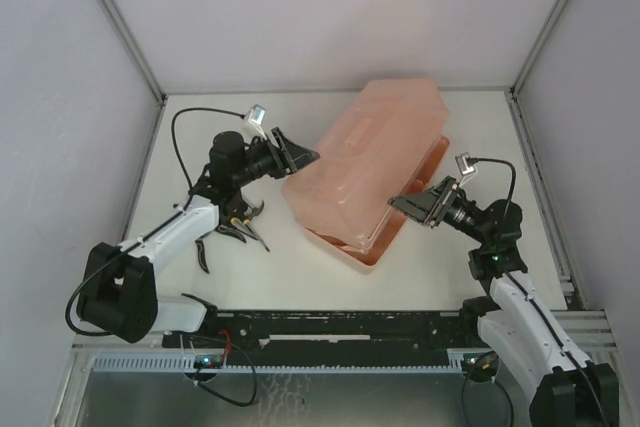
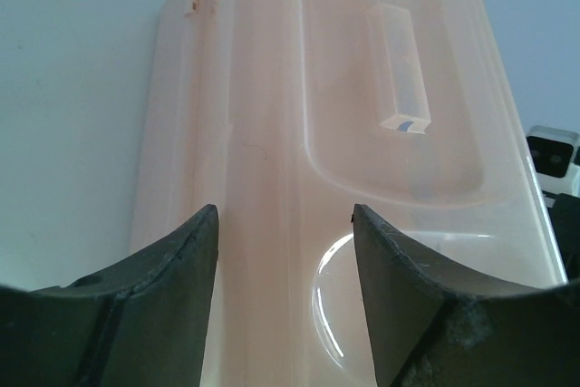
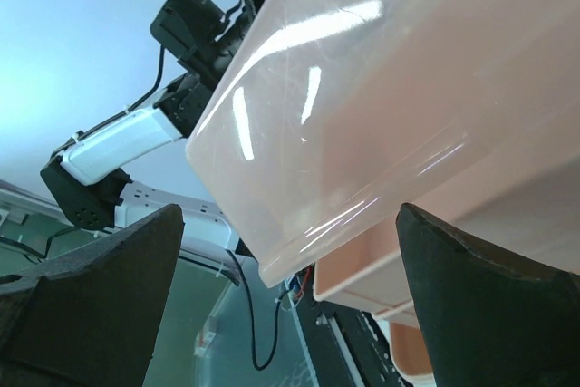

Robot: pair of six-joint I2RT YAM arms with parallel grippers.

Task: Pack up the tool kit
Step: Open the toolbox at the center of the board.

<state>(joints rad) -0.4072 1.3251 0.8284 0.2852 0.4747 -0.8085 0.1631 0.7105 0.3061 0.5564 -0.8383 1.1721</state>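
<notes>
Toolbox (image 1: 370,167) sits mid-table in the top view, slanted, with its pink lid lying over the base. The left gripper (image 1: 298,155) is at the lid's left end and the right gripper (image 1: 412,205) at the near right side. Black-handled pliers (image 1: 240,229) lie on the table (image 1: 480,127) under the left arm.

Left wrist cam: fingers (image 2: 181,296) apart, lid surface showing between them, can't tell if they touch it.

Right wrist cam: jaws spread wide, lid corner overhanging the base between them.

Toolbox (image 1: 372,162): translucent salmon-pink, unpatterned. Table (image 1: 470,277): white. Left arm (image 1: 175,232) and right arm (image 1: 525,317): white links, black joints. Left gripper (image 1: 300,159) and right gripper (image 1: 412,209): black.
</notes>
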